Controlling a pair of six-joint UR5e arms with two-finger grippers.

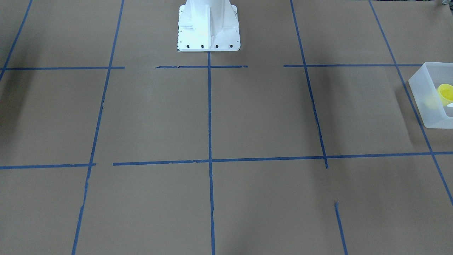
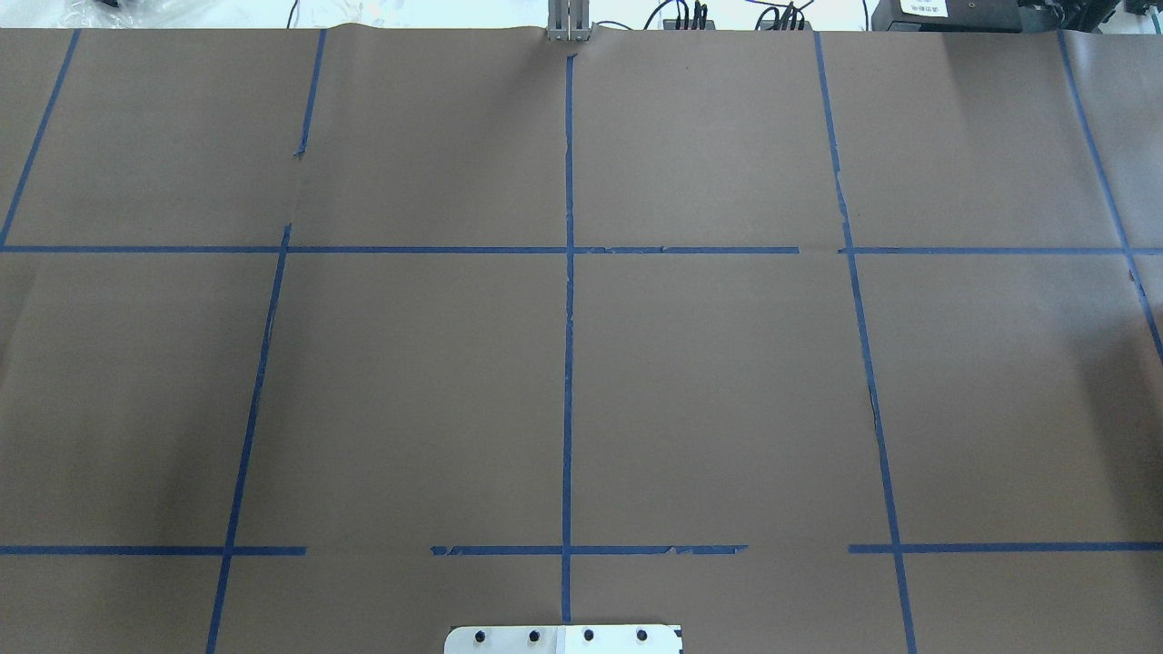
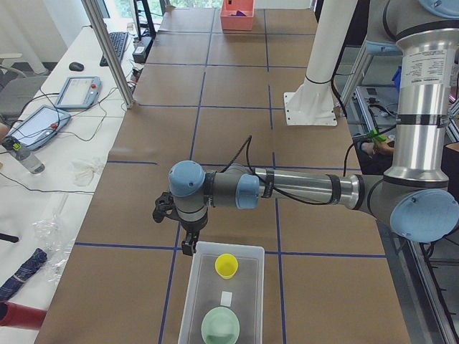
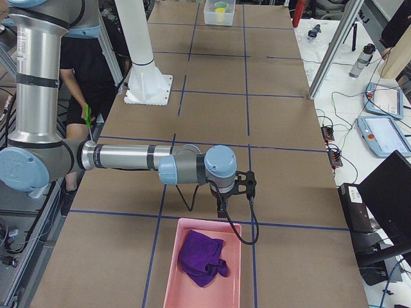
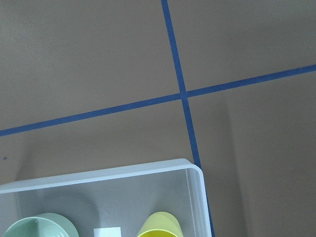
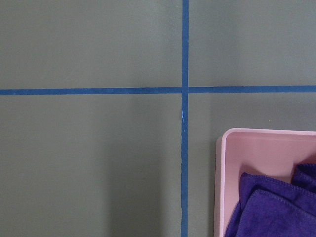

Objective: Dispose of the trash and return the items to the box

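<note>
Spreading across every view, the brown paper-covered counter (image 2: 409,391) carries a grid of blue tape lines, with the white pedestal (image 1: 208,26) bolted at the robot's edge, midway along it.

Two arms reach out low over the paper, one toward each end. The left gripper (image 3: 188,247) hangs just beside the far short rim of the box (image 3: 251,301), near one corner. It shows only in the side view, and whether its fingers are apart or together cannot be told. The right gripper (image 4: 221,210) hangs just above the near-robot short rim of a pink tray (image 4: 173,256), and its state cannot be told either.

Two containers stand well apart, at opposite ends of the counter with the pedestal between them. The frosted box is at the robot's left end, its long sides running along the counter. The front-facing view cuts it off at its right edge. The pink tray is at the robot's right end, and the side view cuts off its far short end.

One purple cloth (image 4: 202,258) lies crumpled in the pink tray, filling most of its middle. The box holds three things in a row: one mint-green bowl (image 3: 220,327) at the outer end, one yellow cup (image 3: 226,265) at the end nearer the left gripper, and one small white label (image 3: 227,298) between them. Bowl and cup do not touch.
</note>
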